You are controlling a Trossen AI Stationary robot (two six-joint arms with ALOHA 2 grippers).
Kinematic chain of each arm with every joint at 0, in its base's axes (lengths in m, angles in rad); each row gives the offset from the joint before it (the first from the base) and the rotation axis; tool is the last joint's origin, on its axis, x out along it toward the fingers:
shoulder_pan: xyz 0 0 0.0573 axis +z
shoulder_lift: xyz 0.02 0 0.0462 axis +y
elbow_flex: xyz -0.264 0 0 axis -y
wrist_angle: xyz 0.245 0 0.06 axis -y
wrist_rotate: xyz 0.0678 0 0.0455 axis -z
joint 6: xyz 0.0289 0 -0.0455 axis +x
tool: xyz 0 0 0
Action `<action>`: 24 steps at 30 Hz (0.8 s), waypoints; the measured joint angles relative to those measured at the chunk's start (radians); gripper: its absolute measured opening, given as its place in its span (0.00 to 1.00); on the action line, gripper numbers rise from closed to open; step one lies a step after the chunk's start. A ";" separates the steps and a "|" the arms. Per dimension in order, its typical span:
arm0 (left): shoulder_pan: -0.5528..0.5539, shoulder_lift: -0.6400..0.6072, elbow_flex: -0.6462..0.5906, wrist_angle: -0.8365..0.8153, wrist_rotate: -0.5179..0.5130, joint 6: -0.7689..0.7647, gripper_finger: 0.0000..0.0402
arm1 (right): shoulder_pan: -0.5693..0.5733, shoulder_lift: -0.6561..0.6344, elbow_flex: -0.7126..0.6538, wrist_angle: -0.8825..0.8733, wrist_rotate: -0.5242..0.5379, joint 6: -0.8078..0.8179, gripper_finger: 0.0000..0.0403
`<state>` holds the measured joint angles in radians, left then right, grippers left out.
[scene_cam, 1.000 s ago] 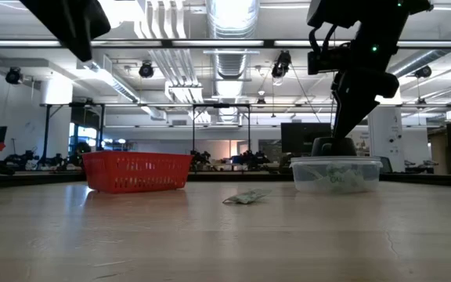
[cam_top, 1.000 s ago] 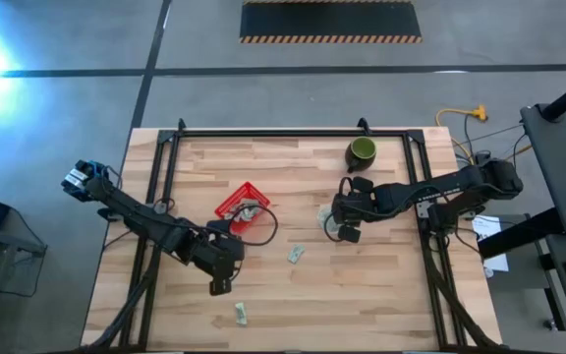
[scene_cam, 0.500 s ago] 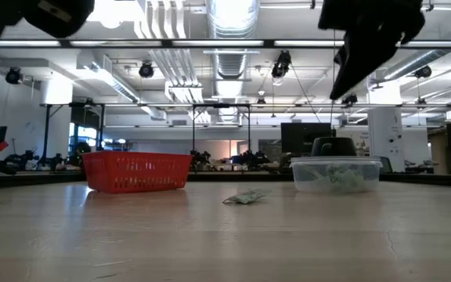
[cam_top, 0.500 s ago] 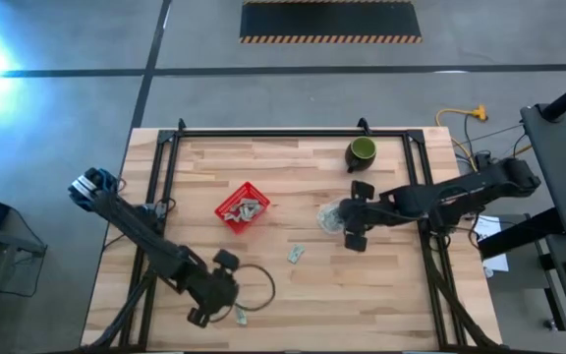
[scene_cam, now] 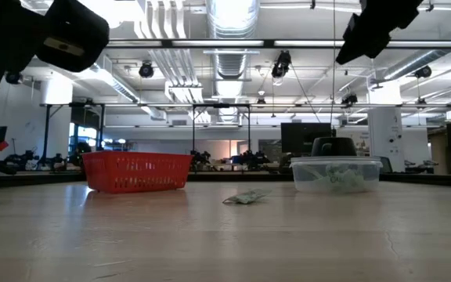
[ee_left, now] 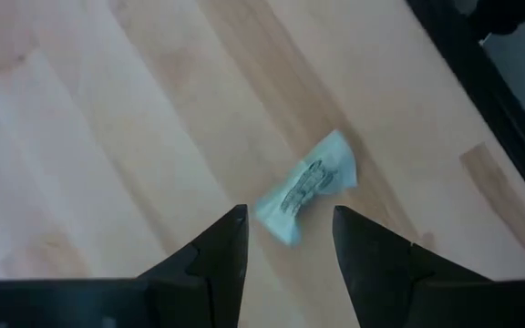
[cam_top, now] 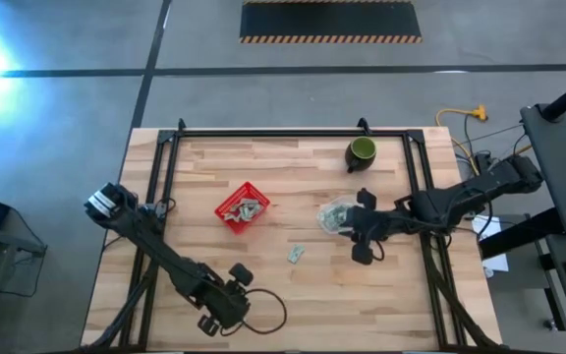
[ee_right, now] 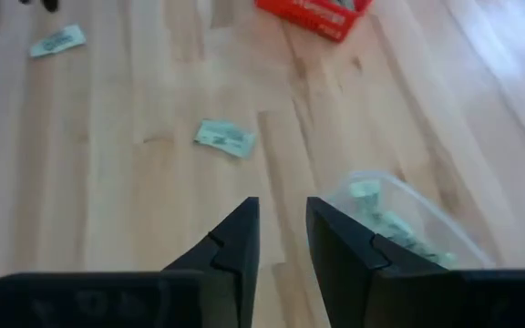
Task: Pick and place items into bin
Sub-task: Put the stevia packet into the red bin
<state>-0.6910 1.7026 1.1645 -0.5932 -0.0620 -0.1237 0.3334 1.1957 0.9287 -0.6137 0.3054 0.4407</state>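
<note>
Left gripper (ee_left: 285, 241): low at the desk's near edge, jaws spread and empty, poised over a loose wrapped item (ee_left: 306, 185); judged next to go.
Second loose item (cam_top: 295, 254): lies alone mid-desk, between the near edge and the basket; not yet collected.
Right gripper (ee_right: 279, 239): hovers just beside the clear container (cam_top: 336, 216), jaws spread, holding nothing.
Clear container: holds a heap of wrapped items not yet moved.
Red basket (cam_top: 241, 206): the bin; several items already lie inside.
Green cup (cam_top: 362, 151): far side, untouched.
Progress: partly done; most items appear left.
</note>
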 joint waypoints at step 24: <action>-0.005 0.142 -0.007 0.038 0.009 0.050 0.29 | 0.154 0.000 0.000 0.009 -0.018 0.140 0.18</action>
<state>-0.6957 1.8446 1.1574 -0.5555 -0.0529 -0.0740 0.4872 1.1957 0.9287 -0.6044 0.2874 0.5808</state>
